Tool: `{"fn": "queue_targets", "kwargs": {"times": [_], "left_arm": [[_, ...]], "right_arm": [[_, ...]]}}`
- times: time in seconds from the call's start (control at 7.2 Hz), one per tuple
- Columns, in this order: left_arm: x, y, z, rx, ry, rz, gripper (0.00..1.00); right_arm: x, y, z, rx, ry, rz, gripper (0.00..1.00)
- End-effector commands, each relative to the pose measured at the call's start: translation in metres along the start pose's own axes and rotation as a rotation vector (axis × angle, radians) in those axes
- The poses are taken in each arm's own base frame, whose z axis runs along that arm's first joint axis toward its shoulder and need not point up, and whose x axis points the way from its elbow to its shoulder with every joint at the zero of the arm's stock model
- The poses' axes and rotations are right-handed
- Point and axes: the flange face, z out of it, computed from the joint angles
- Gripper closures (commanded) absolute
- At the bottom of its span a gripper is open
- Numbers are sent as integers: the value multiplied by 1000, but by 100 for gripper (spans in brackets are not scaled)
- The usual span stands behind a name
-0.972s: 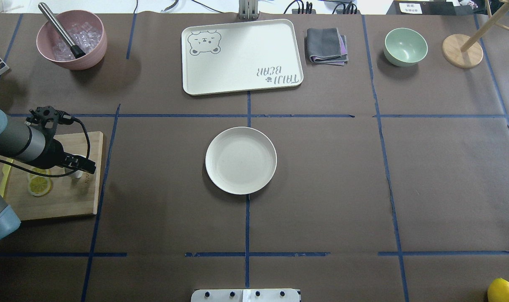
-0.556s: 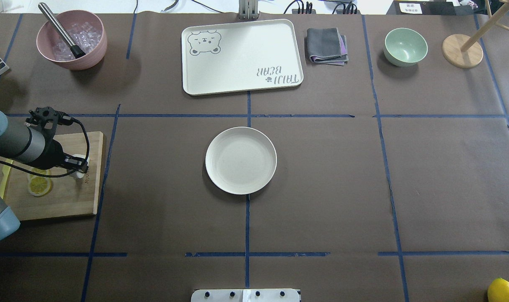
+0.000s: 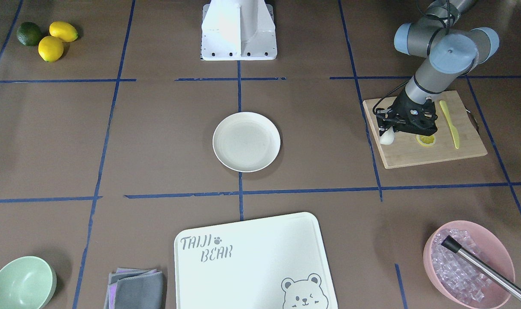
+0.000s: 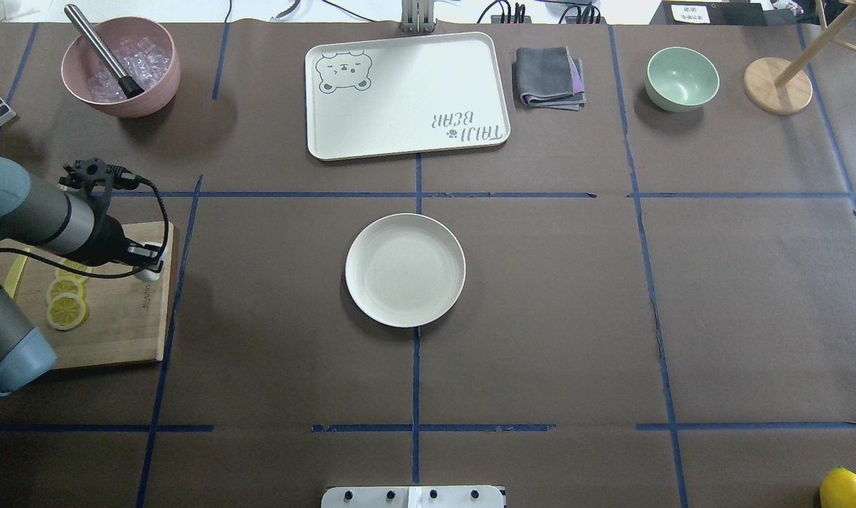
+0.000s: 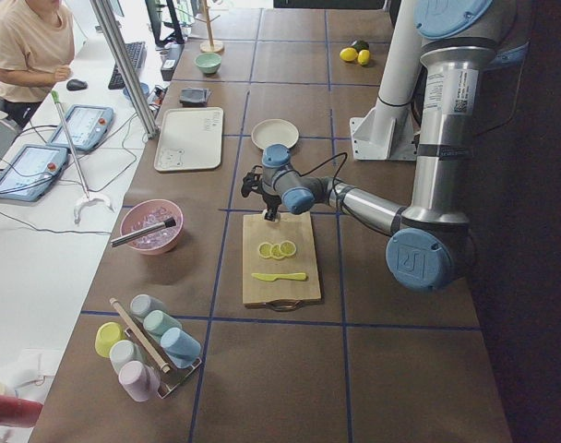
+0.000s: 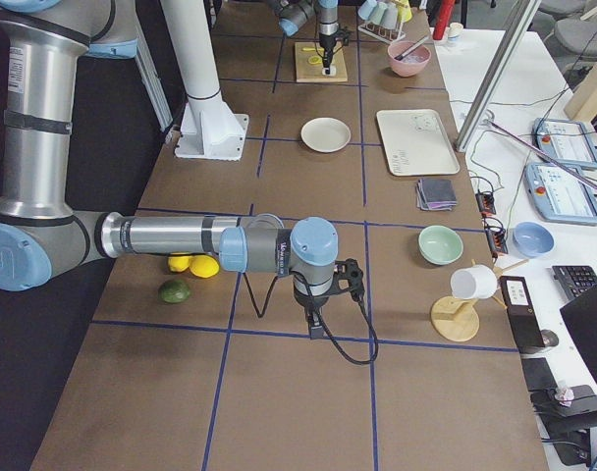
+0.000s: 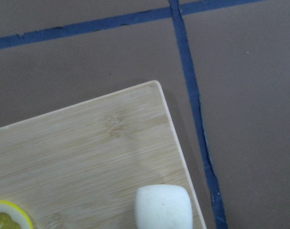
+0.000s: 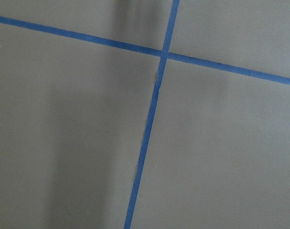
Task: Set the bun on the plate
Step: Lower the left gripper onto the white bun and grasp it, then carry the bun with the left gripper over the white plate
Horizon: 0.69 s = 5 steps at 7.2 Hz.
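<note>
The bun point(image 3: 387, 137) is a small white lump hanging under my left gripper point(image 3: 389, 130), which is shut on it just above the corner of the wooden cutting board point(image 3: 428, 156). From overhead the bun point(image 4: 153, 273) peeks out below the left gripper point(image 4: 149, 262). In the left wrist view the bun point(image 7: 163, 208) fills the bottom edge, with no fingers showing. The round cream plate point(image 4: 405, 270) lies bare at the table's middle, well to the right of the board. My right gripper point(image 6: 317, 328) hovers over bare table far from both; I cannot tell its state.
Lemon slices point(image 4: 66, 309) and a yellow knife point(image 3: 450, 124) lie on the board. A pink bowl of ice point(image 4: 121, 67), the bear-printed tray point(image 4: 406, 95), a folded cloth point(image 4: 550, 77) and a mint-green bowl point(image 4: 682, 77) line the far side. A person sits beyond the table.
My left gripper has closed on the bun and moved slightly away from the robot and to the right. The lemon slices are now uncovered.
</note>
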Motion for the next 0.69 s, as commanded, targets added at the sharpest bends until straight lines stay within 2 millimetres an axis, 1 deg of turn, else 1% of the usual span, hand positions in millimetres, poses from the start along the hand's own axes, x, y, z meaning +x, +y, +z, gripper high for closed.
{"fn": "queue_targets", "kwargs": {"times": [0.0,0.14,0.28,0.42,0.56], "left_arm": [[128,-64,-33,-15,-28,-106,71],[200,-65,-37,-18,-70,-169,71],[269,-65,-29,-11,-54,-204,70],[343,-71,-14,-17,-49,-231,69],[374,-75,11,12,-53,-225,68]], "right_arm": [[0,-1,0,1,0,1,0],[0,-1,-1,2,0,3,0],[0,-1,-1,2,0,6,0],[-1,-4,-2,5,1,1,0],[-2,-4,-3,6,1,2,0]]}}
